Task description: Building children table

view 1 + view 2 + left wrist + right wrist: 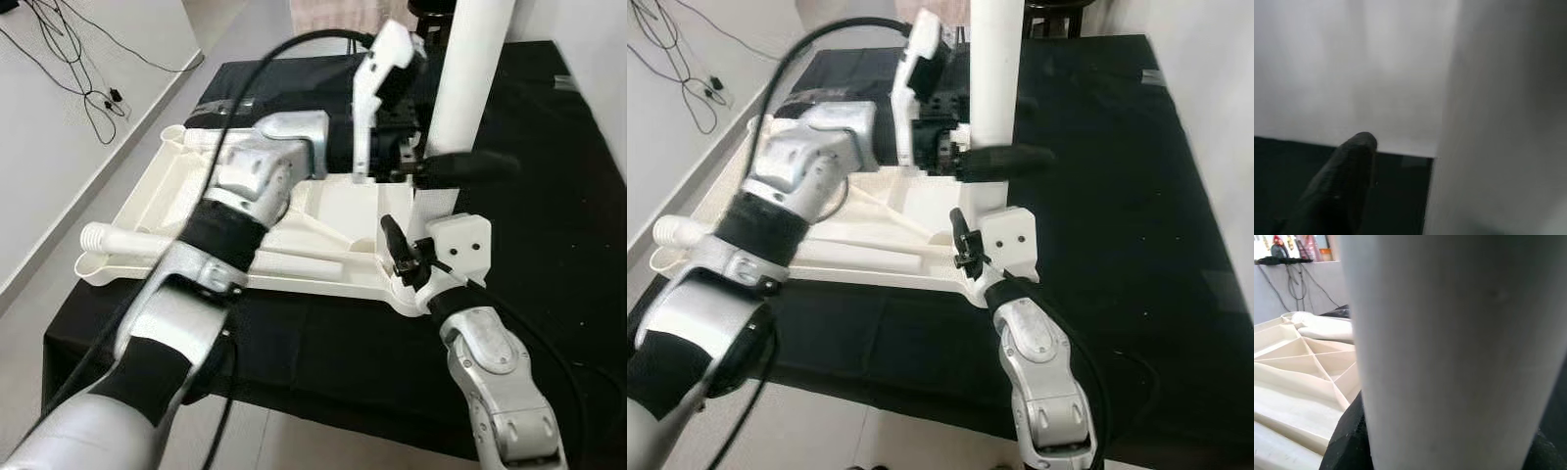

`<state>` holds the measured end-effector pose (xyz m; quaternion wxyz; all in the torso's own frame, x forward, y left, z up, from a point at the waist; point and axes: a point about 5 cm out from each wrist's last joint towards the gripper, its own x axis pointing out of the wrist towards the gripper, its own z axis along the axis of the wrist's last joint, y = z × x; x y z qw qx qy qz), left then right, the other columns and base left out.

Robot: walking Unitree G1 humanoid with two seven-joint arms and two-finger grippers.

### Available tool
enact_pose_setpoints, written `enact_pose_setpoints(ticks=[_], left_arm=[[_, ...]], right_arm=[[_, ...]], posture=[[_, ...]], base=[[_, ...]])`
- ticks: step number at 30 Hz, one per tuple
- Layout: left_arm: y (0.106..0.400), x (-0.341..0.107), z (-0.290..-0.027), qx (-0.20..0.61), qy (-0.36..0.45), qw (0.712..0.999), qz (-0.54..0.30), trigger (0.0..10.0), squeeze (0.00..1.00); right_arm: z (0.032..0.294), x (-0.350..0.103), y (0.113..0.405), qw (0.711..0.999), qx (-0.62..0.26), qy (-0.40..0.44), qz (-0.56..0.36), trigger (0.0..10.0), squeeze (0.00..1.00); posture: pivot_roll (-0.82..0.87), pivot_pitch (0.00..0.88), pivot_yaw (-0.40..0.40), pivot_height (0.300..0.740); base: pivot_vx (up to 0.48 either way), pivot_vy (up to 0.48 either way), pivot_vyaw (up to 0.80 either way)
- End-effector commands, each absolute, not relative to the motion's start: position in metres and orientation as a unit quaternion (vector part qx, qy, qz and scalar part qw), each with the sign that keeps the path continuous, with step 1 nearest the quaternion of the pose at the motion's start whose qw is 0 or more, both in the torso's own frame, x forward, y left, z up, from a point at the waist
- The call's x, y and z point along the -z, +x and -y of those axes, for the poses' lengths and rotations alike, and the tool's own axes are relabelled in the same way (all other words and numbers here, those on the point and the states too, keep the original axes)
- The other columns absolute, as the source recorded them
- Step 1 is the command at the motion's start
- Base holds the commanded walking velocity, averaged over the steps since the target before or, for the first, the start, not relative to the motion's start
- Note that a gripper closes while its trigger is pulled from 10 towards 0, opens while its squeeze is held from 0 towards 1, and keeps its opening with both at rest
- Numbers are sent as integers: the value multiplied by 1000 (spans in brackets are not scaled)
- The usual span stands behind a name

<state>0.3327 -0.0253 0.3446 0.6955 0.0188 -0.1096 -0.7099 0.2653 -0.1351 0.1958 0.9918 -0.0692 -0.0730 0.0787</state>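
Note:
A white table top (pixel 147 196) lies upside down on a black cloth, its ribs facing up. One white table leg (pixel 470 78) stands upright at its near right corner. My left arm reaches across the top, and my left gripper (pixel 451 166) is open around the leg at mid height, one black finger (pixel 1342 181) lying across its front. My right gripper (pixel 416 259) is shut on the leg low down, close to the corner socket. In the right wrist view the leg (pixel 1449 357) sits between dark fingers on both sides.
One loose white leg lies along the near edge of the top, another along the far edge. The black cloth (pixel 549 245) covers the table to the right. Cables (pixel 88 59) hang down the left wall. A dark stand (pixel 431 15) is behind the leg.

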Motion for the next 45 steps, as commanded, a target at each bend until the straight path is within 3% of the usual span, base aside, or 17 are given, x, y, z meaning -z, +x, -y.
enact_pose_setpoints(ticks=[1, 14, 15, 21, 25, 26, 27, 28, 34, 45], left_arm=[[339, -352, 27, 675, 7, 727, 122, 0, 0], [332, -354, 36, 695, -15, 707, 133, 0, 0], [332, -354, 37, 695, -18, 706, 135, 0, 0], [332, -353, 39, 695, -23, 705, 136, 0, 0], [331, -353, 39, 697, -28, 703, 139, 0, 0], [331, -352, 39, 698, -28, 702, 139, 0, 0], [331, -352, 39, 698, -28, 702, 139, 0, 0], [329, -351, 40, 702, -29, 698, 139, 0, 0], [326, -349, 42, 708, -31, 691, 138, 0, 0], [322, -343, 45, 716, -38, 684, 133, 0, 0]], right_arm=[[122, -160, 263, 991, -120, -64, -16, 10000, 0], [128, -160, 269, 992, -118, -51, -19, 10000, 0], [130, -162, 272, 990, -128, -47, -17, 10000, 1000], [141, -172, 287, 986, -161, -50, -6, 10000, 1000], [153, -195, 310, 962, -259, -86, 14, 10000, 992], [155, -203, 316, 951, -291, -103, 21, 10000, 800], [155, -203, 316, 951, -291, -103, 21, 10000, 800], [152, -213, 321, 926, -358, -119, 29, 10000, 0], [149, -223, 329, 898, -419, -129, 39, 10000, 0], [142, -234, 347, 875, -472, -94, 50, 10000, 0]], posture=[[-34, 178, 150, 740], [-36, 170, 143, 740], [-37, 171, 141, 740], [-40, 170, 135, 740], [-43, 169, 130, 740], [-43, 168, 129, 740], [-43, 168, 129, 740], [-42, 167, 128, 740], [-37, 168, 126, 740], [-35, 174, 124, 740]], base=[[0, 0, 0], [0, 0, 0], [0, 0, 0], [0, 0, 0], [0, 0, 0], [0, 0, 0], [0, 0, 0], [0, 0, 0], [0, 0, 0], [0, 0, 0]])
